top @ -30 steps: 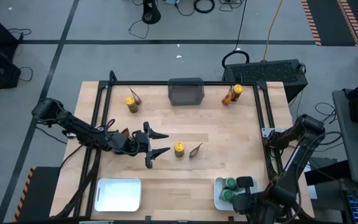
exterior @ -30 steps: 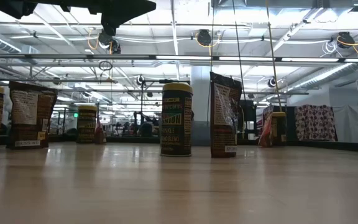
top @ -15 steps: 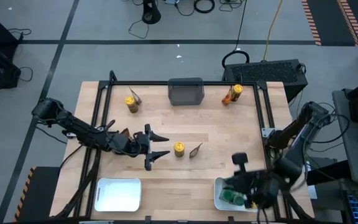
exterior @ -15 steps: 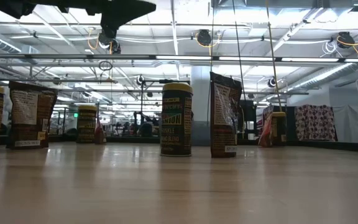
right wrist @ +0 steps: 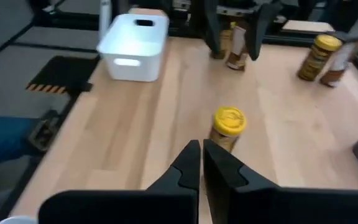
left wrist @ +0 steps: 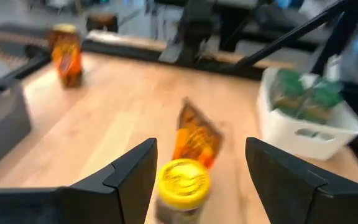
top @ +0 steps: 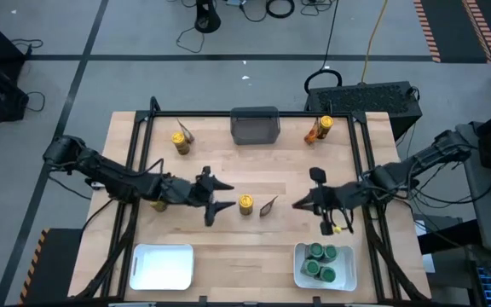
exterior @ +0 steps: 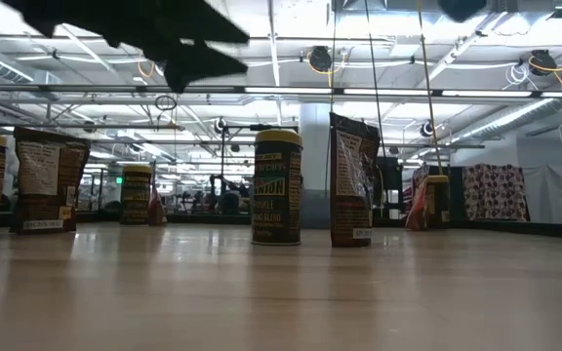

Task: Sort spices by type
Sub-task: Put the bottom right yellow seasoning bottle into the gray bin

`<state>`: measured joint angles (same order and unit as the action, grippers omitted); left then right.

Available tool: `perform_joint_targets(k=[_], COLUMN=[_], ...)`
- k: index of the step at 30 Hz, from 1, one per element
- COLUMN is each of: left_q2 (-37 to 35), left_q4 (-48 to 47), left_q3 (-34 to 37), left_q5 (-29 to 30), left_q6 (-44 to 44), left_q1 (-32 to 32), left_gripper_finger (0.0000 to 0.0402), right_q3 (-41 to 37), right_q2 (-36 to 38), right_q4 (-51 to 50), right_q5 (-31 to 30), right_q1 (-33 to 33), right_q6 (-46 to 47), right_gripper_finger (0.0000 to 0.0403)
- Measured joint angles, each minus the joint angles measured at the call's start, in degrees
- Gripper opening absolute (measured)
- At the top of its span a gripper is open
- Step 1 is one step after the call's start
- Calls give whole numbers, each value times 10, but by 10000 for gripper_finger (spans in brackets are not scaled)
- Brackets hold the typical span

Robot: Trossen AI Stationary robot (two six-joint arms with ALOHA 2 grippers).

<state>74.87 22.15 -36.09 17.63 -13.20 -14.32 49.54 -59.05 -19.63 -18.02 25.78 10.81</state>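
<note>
A yellow-lidded jar (top: 245, 203) stands at the table's middle with a brown-orange packet (top: 268, 205) upright just right of it. My left gripper (top: 222, 202) hovers open just left of this jar; in its wrist view the jar (left wrist: 183, 180) shows between and beyond the fingers, untouched. My right gripper (top: 297, 205) is shut and empty, right of the packet and pointing at it; the jar (right wrist: 229, 123) lies ahead of it. Two more jar-and-packet pairs (top: 180, 140) (top: 320, 129) stand at the far side. Several green-lidded jars (top: 322, 263) sit in the near right white tray (top: 297, 271).
A dark grey bin (top: 255, 125) stands at the far edge's middle. A second white tray (top: 162, 266) sits at the near left. A black frame (top: 147, 128) borders the table. Bare wood lies between the two trays and around the middle jar.
My right gripper has swung up from the near right tray toward the table's middle, turning as it went, and now points at the packet and jar, still shut. My left gripper has edged toward the middle jar and tipped, staying open.
</note>
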Motion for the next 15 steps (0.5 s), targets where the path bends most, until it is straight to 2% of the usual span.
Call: perform_joint_targets(k=[3,9,11,15], left_q2=[0,0,0,0], left_q4=[-72,-190,-223,-228], left_q3=[-41,-122,-140,-151], left_q5=[-20,-51,-52,-61], left_q6=[10,66,63,60], left_q1=[24,38,44,53], left_gripper_finger=[248,248,248,248], right_q3=[-41,-70,-72,-73], right_q2=[8,8,8,8], right_q4=[29,30,31,28], right_q5=[1,-5,-26,-73], right_q1=[-12,-15,-14,-12], right_q6=[0,3,3,-3], right_gripper_finger=[0,4,7,7])
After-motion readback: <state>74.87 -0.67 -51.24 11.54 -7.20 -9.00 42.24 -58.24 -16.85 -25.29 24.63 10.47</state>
